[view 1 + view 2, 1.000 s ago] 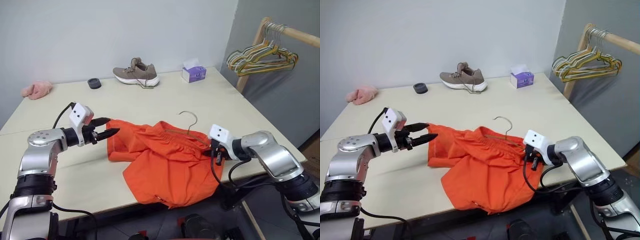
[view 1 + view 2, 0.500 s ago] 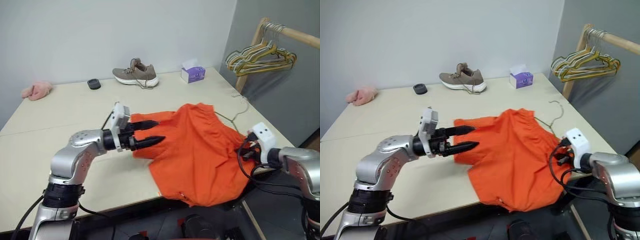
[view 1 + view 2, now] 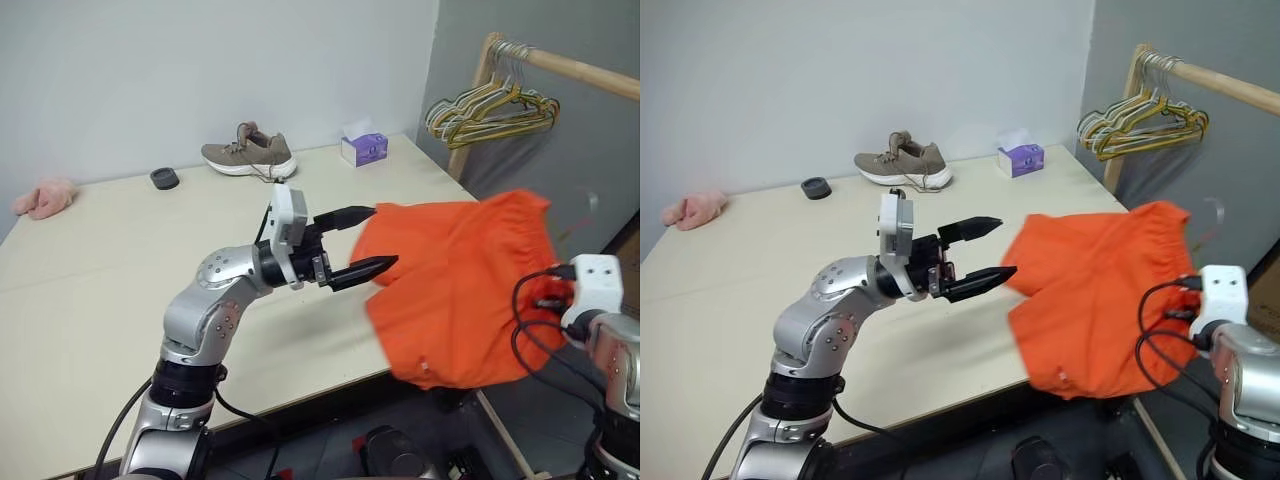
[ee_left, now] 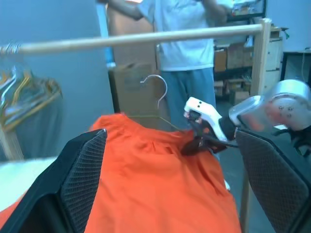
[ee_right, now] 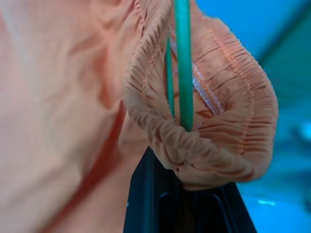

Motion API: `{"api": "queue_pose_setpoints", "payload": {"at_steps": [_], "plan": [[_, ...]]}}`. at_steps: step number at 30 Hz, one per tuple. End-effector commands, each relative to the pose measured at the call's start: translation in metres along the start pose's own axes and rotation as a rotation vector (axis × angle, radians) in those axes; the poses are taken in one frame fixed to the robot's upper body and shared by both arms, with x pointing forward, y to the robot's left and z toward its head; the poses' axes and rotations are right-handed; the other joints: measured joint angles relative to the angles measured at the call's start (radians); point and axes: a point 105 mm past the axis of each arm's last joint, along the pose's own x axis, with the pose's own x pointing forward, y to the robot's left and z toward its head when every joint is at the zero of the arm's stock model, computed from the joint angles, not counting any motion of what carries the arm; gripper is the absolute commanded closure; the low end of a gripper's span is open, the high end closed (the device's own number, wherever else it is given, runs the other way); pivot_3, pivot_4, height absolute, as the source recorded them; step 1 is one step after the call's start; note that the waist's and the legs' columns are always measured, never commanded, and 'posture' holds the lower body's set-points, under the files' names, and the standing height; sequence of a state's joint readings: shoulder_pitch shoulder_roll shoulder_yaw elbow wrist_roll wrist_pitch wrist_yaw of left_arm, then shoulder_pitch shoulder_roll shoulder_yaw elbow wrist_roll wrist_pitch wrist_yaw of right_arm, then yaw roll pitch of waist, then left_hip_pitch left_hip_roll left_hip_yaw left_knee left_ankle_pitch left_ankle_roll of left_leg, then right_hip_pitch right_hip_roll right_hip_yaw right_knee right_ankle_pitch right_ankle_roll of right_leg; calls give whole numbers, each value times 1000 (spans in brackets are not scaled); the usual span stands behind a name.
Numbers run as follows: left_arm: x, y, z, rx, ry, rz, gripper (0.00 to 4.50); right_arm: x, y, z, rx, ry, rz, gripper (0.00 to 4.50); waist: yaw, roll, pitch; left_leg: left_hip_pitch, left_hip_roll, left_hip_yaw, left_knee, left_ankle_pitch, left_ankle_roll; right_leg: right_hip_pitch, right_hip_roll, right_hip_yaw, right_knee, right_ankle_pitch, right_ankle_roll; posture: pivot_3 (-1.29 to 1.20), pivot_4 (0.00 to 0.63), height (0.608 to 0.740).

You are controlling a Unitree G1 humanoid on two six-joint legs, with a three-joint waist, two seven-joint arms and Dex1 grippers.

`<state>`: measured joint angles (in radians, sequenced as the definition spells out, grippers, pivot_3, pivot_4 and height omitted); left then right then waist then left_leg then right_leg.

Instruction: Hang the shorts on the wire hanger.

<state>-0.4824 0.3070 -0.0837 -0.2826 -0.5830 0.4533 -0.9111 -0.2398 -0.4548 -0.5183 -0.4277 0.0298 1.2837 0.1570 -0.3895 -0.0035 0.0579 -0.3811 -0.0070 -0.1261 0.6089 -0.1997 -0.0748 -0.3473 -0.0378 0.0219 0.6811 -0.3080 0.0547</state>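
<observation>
The orange shorts (image 3: pixel 455 285) hang partly past the table's right edge, their gathered waistband on top. In the left wrist view the wire hanger's hook (image 4: pixel 159 87) rises above the waistband. My right gripper (image 4: pixel 194 143) is shut at the waistband's end. The right wrist view shows the hanger wire (image 5: pixel 183 63) running through the bunched waistband into its black fingers (image 5: pixel 155 204). My left gripper (image 3: pixel 384 235) is open over the table, pointing at the shorts' near edge with nothing between its fingers.
On the far side of the table (image 3: pixel 100 260) are a shoe (image 3: pixel 247 155), a tissue box (image 3: pixel 362 148), a black disc (image 3: pixel 164 179) and a pink cloth (image 3: pixel 42 197). A wooden rail (image 3: pixel 560 68) at the right carries a bunch of hangers (image 3: pixel 490 105). A person (image 4: pixel 180 43) stands behind it.
My right gripper has carried the shorts and hanger to the right, partly off the table. My left gripper has opened wide and followed to the right. The camera has turned right.
</observation>
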Motion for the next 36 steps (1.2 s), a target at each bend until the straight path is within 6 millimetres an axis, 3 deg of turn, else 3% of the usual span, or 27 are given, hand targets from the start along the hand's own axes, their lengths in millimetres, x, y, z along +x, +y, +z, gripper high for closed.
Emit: {"api": "queue_pose_setpoints", "payload": {"at_steps": [1,6,14,20,29,36], "plan": [[6,0,7,42,-27,2,30,-7,-32,37,60,-154,-178,4500,-8,0,0,0,0,0,0,0,0,0,0,0,0,0,0,-426,0,740],[15,-8,10,60,-53,-33,30,-4,-56,60,172,-205,-289,4500,-28,0,0,1,0,1,0,0,0,1,0,0,0,0,0,-421,0,740],[23,-14,12,64,-63,-62,30,10,-78,87,270,-194,-322,4500,-33,1,0,4,0,3,0,-1,1,3,0,3,-1,0,0,-422,1,740],[23,-15,10,66,-62,-60,30,21,-85,91,313,-135,-307,4500,-34,0,0,7,0,9,-1,-3,6,4,0,8,-2,0,0,-418,7,740],[25,-19,15,65,-94,-90,30,31,-72,81,404,20,-216,4500,-53,-3,2,16,0,21,-1,-7,12,11,0,20,-10,0,1,-414,9,740],[29,-21,16,62,-104,-95,30,30,-64,80,397,6,-189,4500,-53,-4,3,14,1,22,-2,-9,14,14,0,22,-19,2,4,-415,8,740]]}}
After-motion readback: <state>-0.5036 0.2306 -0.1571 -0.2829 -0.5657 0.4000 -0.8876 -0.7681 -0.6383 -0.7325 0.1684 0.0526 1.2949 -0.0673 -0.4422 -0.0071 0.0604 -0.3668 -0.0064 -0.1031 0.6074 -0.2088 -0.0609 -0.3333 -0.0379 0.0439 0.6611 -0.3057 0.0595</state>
